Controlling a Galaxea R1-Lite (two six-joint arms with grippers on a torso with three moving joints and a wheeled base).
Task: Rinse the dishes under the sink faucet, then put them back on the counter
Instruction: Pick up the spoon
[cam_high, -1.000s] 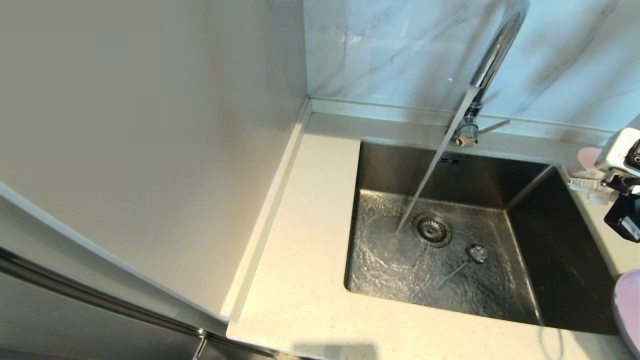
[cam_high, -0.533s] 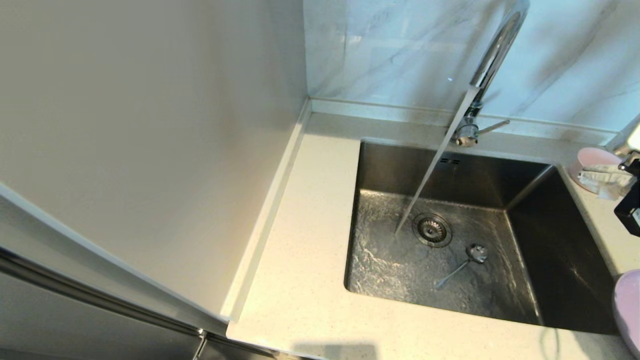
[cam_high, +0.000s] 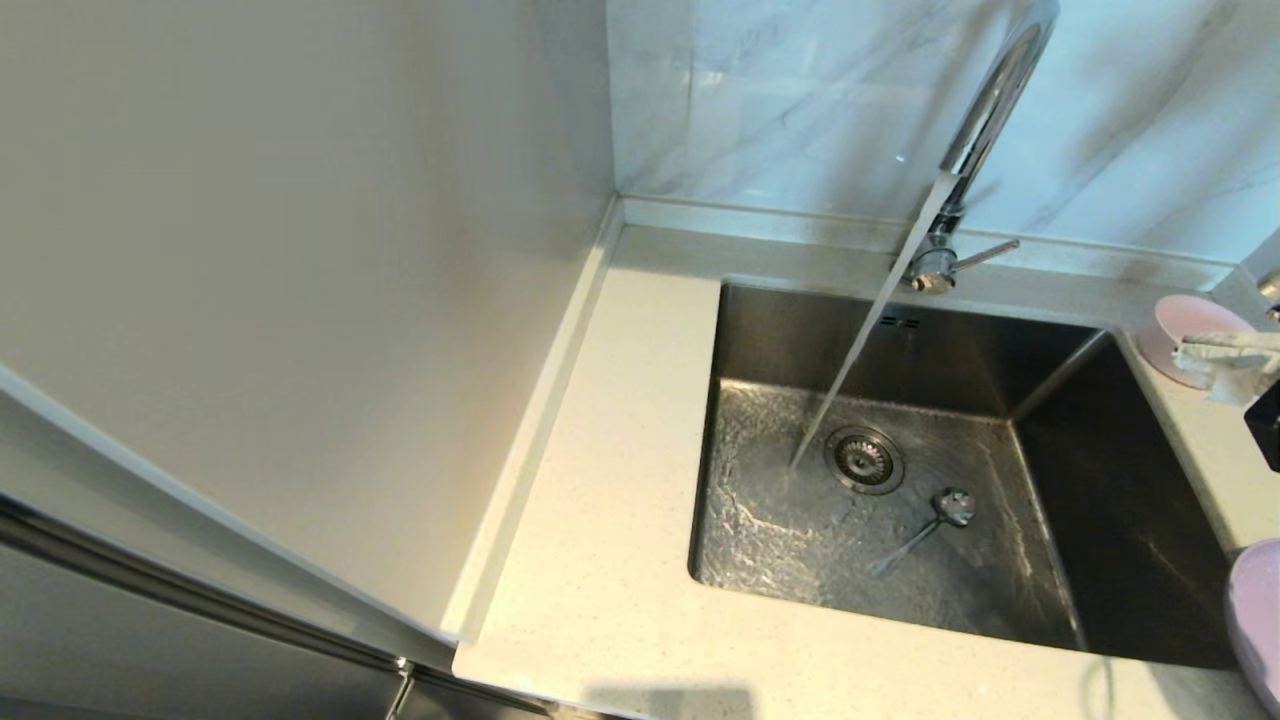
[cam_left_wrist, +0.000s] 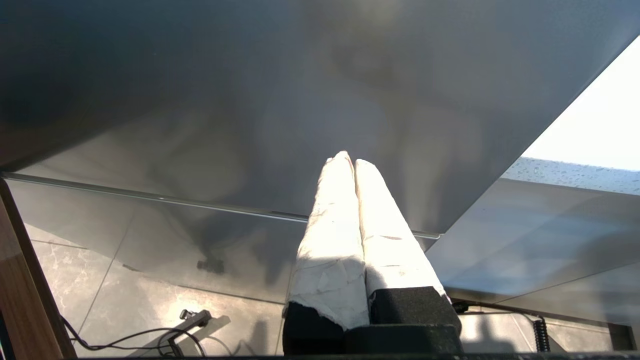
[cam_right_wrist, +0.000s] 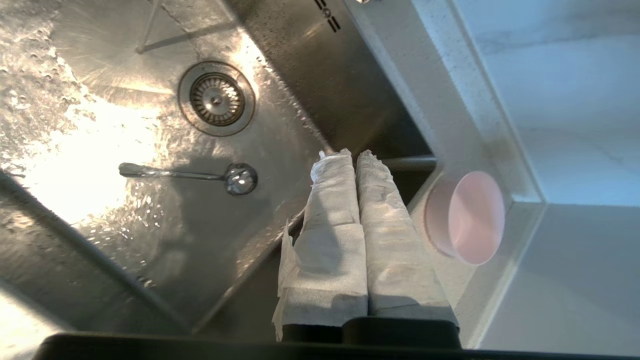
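Note:
Water runs from the chrome faucet into the steel sink, landing beside the drain strainer. The silver spoon lies on the wet sink floor, also seen as the spoon in the right wrist view. The pale-pink bowl stands on the counter at the sink's far right corner. My right gripper hovers shut and empty beside the bowl, above the sink's right edge. The lilac plate peeks in at the right edge. My left gripper is parked, shut, in front of the tall cabinet.
A tall cream cabinet side walls off the left. The marble wall rises behind the faucet. The faucet lever sticks out to the right at its base.
My right arm has drawn back to the right, out of most of the head view, uncovering the pink bowl. The spoon and the water stream stay as they were.

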